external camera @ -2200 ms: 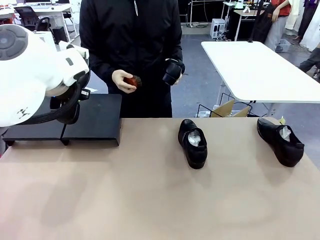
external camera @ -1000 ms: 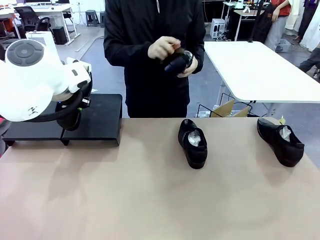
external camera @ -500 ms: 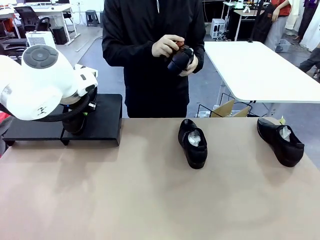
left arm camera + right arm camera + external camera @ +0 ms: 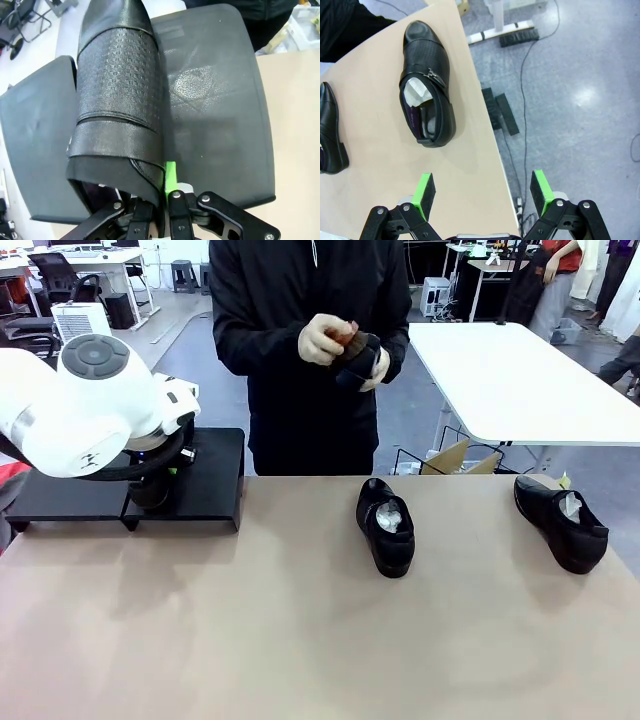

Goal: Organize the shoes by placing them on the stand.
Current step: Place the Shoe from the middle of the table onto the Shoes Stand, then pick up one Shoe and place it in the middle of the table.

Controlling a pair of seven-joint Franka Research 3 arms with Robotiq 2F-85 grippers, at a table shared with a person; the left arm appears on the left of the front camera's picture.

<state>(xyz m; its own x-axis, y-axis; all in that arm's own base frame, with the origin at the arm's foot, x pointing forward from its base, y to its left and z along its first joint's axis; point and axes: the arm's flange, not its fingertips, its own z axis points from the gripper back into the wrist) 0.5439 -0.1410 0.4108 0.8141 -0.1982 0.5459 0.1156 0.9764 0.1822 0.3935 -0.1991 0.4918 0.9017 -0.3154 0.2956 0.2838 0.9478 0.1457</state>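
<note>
Left fingers [image 4: 170, 175] pinch a glossy black leather shoe [image 4: 120, 100] over the bare matte-black stand [image 4: 215, 100] (right fingers [image 4: 425, 195] wide open), two other shoes [image 4: 386, 525] waiting.

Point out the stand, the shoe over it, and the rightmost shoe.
stand [image 4: 215, 462], front view, bare top.
shoe over the stand [image 4: 122, 85], left wrist view, textured upper.
rightmost shoe [image 4: 585, 545], front view, near end.

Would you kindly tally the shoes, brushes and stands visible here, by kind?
Shoes: 4, one in the middle, one on the right, one in the person's hands, one in the left claw
Brush: 1
Stand: 1
Total: 6
</note>
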